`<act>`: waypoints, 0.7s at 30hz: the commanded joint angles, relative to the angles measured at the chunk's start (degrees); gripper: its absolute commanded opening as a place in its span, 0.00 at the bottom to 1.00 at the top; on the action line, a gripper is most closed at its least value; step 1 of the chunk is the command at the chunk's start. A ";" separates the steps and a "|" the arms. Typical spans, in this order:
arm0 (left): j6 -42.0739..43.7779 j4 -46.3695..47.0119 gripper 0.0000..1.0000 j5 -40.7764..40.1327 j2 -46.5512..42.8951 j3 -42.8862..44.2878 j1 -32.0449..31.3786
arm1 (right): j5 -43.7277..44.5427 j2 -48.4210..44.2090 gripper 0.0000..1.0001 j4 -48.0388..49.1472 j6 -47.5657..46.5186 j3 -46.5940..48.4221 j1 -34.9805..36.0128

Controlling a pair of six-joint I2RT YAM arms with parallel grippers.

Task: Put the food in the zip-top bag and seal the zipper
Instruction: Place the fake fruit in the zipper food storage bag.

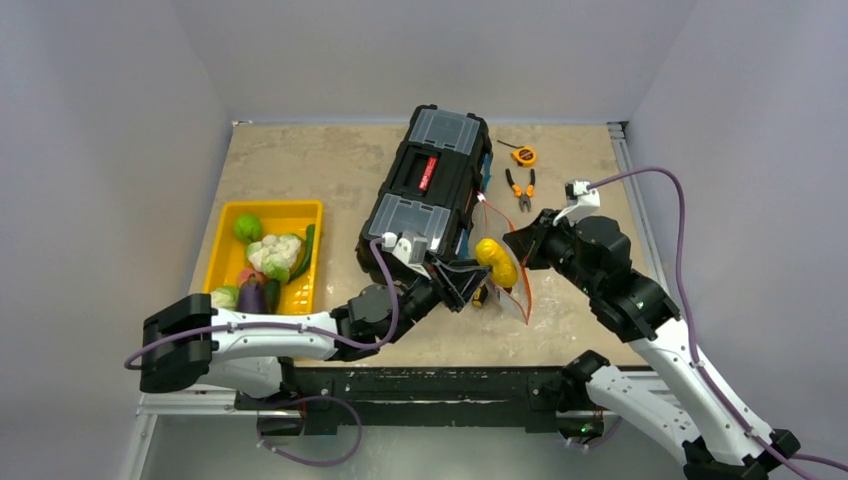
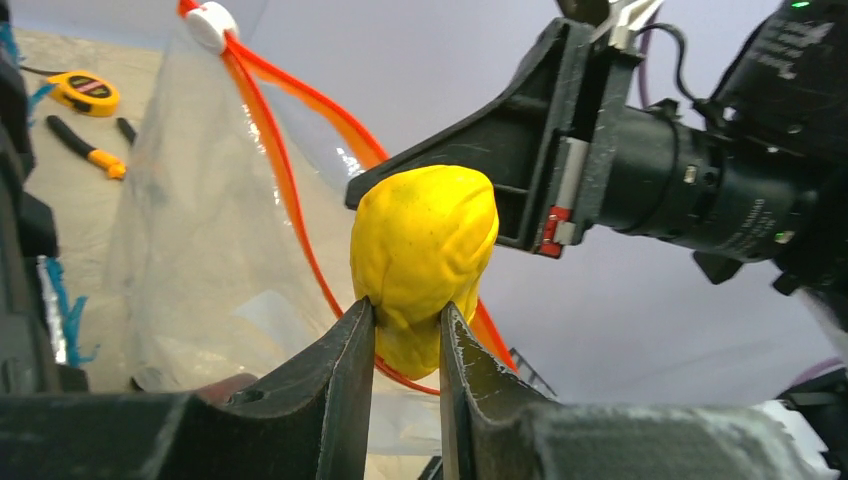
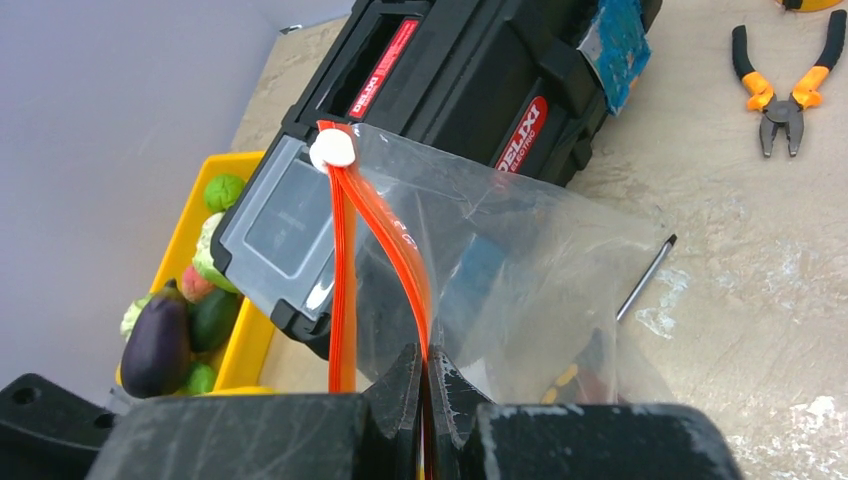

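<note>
Our left gripper [image 2: 407, 308] is clenched on the yellow food piece [image 2: 425, 250] mid-frame, just beside the zip-top bag [image 2: 200, 250]. Our right gripper [image 3: 425, 365] pinches the bag's red-orange zipper [image 3: 340, 280] at bottom center. In the top view, more food [image 1: 265, 265] sits in the yellow tray [image 1: 285, 215] at left.

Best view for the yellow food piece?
Left wrist: the yellow piece sits large and centred, pinched in the left gripper. Top view shows it small, by the bag. Right wrist doesn't show it.
</note>
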 commanded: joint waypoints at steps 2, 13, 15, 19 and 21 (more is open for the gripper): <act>1.37 -0.51 0.00 -3.91 0.81 0.22 -0.65 | -0.98 -0.91 0.00 0.49 1.01 1.85 0.22; -12.60 -20.97 0.58 -1.04 3.26 10.20 0.60 | -0.66 -1.47 0.00 0.17 -0.01 2.71 0.30; -14.58 -27.72 0.93 1.56 2.94 12.92 1.37 | 0.35 -1.60 0.00 -0.40 -0.66 2.63 0.28; -17.60 -36.09 1.00 7.12 1.49 16.02 3.25 | 2.62 -1.80 0.00 -1.93 -2.26 2.96 0.24; -18.27 -38.76 1.00 9.61 0.20 16.34 4.30 | 4.07 -2.11 0.00 -2.70 -2.97 3.18 0.25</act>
